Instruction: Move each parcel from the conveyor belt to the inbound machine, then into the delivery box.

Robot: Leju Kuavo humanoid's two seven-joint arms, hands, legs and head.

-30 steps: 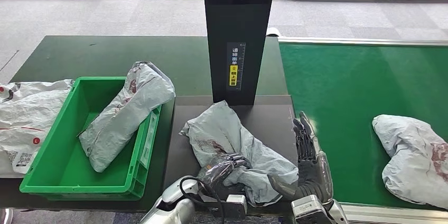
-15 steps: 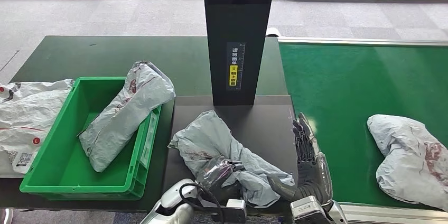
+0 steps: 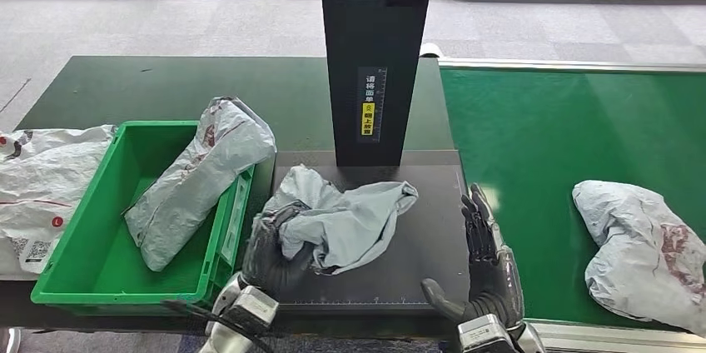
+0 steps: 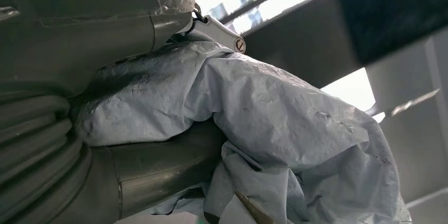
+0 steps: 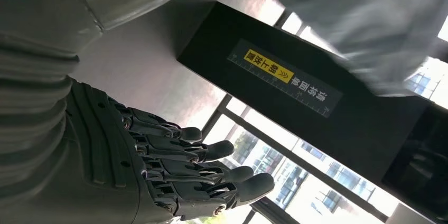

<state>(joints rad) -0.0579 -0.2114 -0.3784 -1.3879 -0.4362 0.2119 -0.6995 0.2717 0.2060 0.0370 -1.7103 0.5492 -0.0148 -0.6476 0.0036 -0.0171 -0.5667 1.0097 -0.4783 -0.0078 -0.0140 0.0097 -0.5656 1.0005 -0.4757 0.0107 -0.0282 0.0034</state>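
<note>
The robot's left hand (image 3: 270,257), dark-fingered on a silver wrist, comes up from the lower edge with its fingers and thick grey thumb (image 4: 158,176) curled tight round a fold of the crumpled pale grey plastic parcel bag (image 3: 345,218). The right hand (image 3: 487,265) stands edge-on at the right, palm turned inward, dark fingers (image 5: 211,174) straight and together, thumb spread, holding nothing.

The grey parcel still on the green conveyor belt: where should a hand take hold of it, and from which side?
Probably the near, bulging lobe of the grey parcel, approached from its left edge, the side facing the open right hand. The bag lies plump and bulging on the conveyor belt, so fingers would likely need to close around its bulk.
</note>
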